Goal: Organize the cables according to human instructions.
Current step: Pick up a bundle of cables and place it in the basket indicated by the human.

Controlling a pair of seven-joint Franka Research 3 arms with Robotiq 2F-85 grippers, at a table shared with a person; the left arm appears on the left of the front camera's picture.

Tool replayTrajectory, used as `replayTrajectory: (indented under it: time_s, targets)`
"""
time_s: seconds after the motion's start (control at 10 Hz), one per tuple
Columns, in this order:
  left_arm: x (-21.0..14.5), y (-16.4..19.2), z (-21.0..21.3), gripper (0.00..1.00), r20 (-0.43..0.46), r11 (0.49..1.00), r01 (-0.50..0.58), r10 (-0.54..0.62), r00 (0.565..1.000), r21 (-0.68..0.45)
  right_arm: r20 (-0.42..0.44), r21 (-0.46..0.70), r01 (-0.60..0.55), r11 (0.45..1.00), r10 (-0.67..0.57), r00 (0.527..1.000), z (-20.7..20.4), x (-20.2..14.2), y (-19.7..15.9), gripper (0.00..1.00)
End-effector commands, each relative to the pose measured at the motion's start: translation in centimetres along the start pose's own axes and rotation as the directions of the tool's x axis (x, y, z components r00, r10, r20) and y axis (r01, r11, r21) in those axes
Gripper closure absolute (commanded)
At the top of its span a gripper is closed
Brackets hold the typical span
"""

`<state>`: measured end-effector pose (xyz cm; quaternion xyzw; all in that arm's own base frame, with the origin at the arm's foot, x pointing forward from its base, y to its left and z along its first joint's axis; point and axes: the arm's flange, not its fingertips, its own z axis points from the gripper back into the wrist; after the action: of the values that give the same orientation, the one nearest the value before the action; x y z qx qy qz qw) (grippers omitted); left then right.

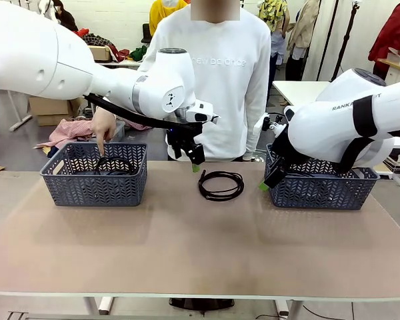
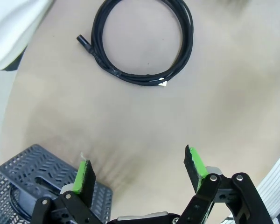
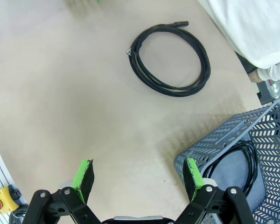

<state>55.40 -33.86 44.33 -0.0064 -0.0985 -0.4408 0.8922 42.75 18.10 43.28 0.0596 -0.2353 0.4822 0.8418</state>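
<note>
Tan table (image 1: 187, 247), 2 baskets (image 1: 95, 173) w/ cables (image 1: 113, 167)

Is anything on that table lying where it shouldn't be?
One coiled black cable lies loose on the table between the two baskets, while the left basket and right basket already hold cables. Nothing looks damaged.

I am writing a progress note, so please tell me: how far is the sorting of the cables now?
Partly done. Black cable already lies in the left basket, and the right basket holds a cable too. One coiled cable is left on the table between them. Nothing is in hand: the left gripper and right gripper are open. The person's hand points into the left basket, probably its destination.
</note>
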Motion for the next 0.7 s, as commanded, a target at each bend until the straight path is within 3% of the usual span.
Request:
replayTrajectory:
  time_s: [0.0,0.3,0.6]
  targets:
    - [-1.3,0.1,0.6,0.0,0.003,1.0,0.015,-0.015,1.0,-0.011,-0.003,-0.008,-0.006,1.0,0.006,1.0,0.1,0.1,0.0,0.0]
    - [-0.1,0.2,0.3,0.0,0.003,1.0,0.002,-0.002,1.0,0.002,-0.003,-0.008,-0.006,1.0,0.006,1.0,0.1,0.1,0.0,0.0]
    - [0.9,0.0,-1.1,0.0,0.022,0.969,-0.246,0.246,0.969,-0.003,-0.003,-0.008,-0.006,1.0,0.006,1.0,0.1,0.1,0.0,0.0]
